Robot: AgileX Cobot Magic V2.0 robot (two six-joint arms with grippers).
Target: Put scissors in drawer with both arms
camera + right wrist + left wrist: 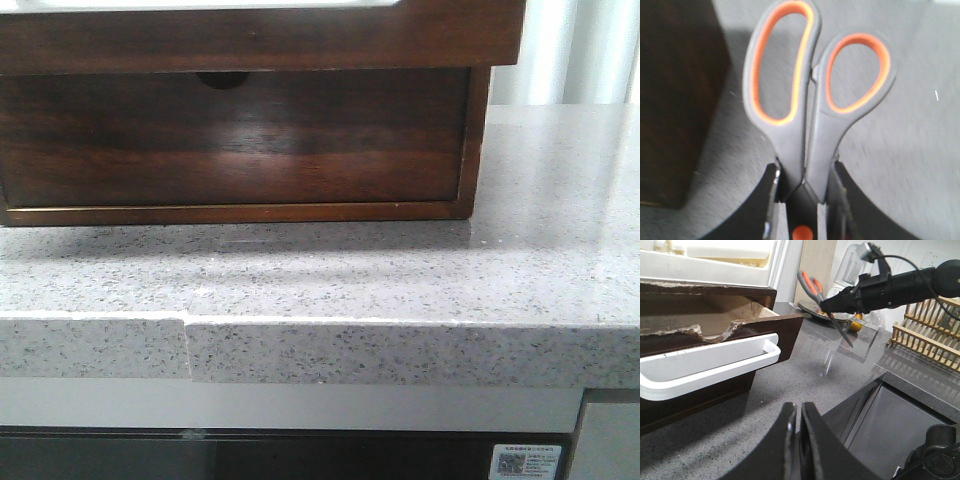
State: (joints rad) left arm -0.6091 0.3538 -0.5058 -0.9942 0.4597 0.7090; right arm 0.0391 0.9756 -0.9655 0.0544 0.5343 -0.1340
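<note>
The scissors (810, 100) have grey handles with orange-lined loops, and my right gripper (805, 175) is shut on them just below the loops. In the left wrist view the scissors (812, 285) hang in the air right of the cabinet, loops up and blades down, held by the right gripper (832, 302). The dark brown drawer (790, 335) stands pulled out, its inside showing. In the front view the drawer (230, 140) with its half-round notch fills the upper left of the frame, and no gripper shows there. My left gripper (797, 407) is shut on nothing, low over the grey counter in front of the drawer.
A white rail (710, 367) runs across the drawer's front. A white appliance (730, 255) sits on the cabinet. Beyond the scissors are a plate with an orange fruit (855, 322), a glass jar (850, 267) and a wooden dish rack (925, 335). The counter's edge lies beside the left gripper.
</note>
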